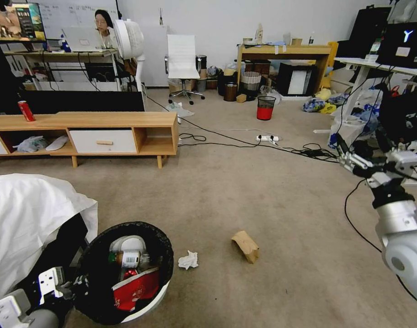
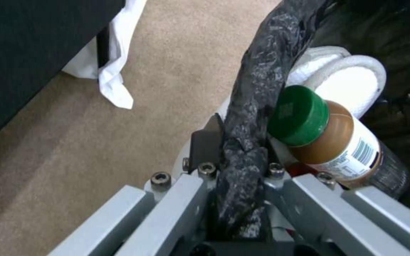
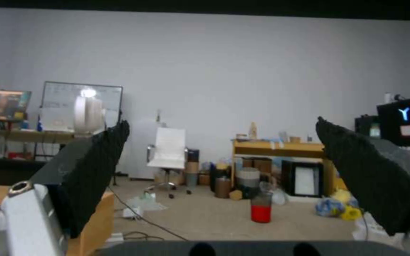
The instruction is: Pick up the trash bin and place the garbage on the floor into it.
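The trash bin point(image 1: 156, 249), lined with a black bag, hangs low at my front left. My left gripper point(image 1: 74, 286) is shut on its near rim; in the left wrist view the left gripper point(image 2: 236, 156) pinches the bag-covered rim point(image 2: 257, 89). Inside lie a green-capped bottle point(image 2: 328, 138), a red-and-white wrapper point(image 1: 135, 289) and a white wad point(image 2: 352, 76). On the floor point(image 1: 263, 205), a crumpled white tissue point(image 1: 188, 260) and a brown paper bag point(image 1: 246, 246) lie just right of the bin. My right gripper point(image 1: 344, 152) is raised at the right, open and holding nothing, with its dark fingers point(image 3: 96, 167) wide apart.
A white cloth point(image 1: 26, 218) drapes over something dark beside the bin. A low wooden bench point(image 1: 104, 130) carries an upright red can point(image 1: 26, 110). Black cables point(image 1: 236, 141) and a power strip point(image 1: 267, 138) cross the carpet. A black mesh bin point(image 1: 265, 108) stands farther back.
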Controlling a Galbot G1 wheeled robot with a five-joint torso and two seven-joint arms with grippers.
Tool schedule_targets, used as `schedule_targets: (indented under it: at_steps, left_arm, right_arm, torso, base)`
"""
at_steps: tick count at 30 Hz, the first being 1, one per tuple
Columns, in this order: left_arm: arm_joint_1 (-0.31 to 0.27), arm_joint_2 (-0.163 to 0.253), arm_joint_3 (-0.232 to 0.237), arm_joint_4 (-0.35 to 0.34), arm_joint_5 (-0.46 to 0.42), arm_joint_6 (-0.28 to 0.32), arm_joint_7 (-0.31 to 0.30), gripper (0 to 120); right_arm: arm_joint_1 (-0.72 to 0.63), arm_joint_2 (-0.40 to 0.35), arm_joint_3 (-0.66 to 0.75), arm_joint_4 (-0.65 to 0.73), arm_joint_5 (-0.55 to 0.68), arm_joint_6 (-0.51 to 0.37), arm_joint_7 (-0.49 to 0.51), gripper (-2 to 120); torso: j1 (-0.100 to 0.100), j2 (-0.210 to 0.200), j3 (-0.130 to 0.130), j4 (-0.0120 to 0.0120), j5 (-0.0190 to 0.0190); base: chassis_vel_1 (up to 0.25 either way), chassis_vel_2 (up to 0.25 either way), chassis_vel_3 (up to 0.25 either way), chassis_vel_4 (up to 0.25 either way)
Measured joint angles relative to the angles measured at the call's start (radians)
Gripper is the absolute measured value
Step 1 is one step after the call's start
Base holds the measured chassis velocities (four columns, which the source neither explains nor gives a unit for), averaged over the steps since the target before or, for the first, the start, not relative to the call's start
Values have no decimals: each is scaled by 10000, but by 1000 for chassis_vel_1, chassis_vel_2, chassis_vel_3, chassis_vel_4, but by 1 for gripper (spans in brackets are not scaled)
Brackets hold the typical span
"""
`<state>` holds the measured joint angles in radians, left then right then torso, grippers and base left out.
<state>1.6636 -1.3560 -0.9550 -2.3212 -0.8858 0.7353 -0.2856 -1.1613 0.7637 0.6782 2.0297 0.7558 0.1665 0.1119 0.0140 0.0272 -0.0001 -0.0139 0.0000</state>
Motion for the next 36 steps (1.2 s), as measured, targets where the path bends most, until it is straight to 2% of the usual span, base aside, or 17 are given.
schedule_targets:
  at_steps: [1,2,4,17,36]
  left_arm:
    - [0,0,0,0,0,0,0,2]
    - [20,-19,0,-13,-49,0,0,2]
    - [63,-49,0,-21,-122,0,14,2]
    - [19,-195,83,-65,-147,1,-93,2]
    - [11,-211,111,-14,-114,2,-99,2]
  right_arm:
    - [0,0,0,0,0,0,0,100]
    - [-325,364,180,-13,-337,76,-32,100]
    - [-716,637,346,-20,-589,186,-36,100]
    - [-1553,1282,976,-170,-1509,496,-49,100]
    - [-1745,1462,887,-192,-1847,527,-51,100]
  torso:
    - [0,0,0,0,0]
    - [0,0,-1,0,2]
    - [0,0,0,0,0]
    - [1,-2,0,0,-1]
    - [0,-2,0,2,-1]
  base:
    - [0,0,0,0]
    - [0,0,0,0]
    - [0,0,0,0]
    - [0,0,0,0]
    - [38,46,39,41]
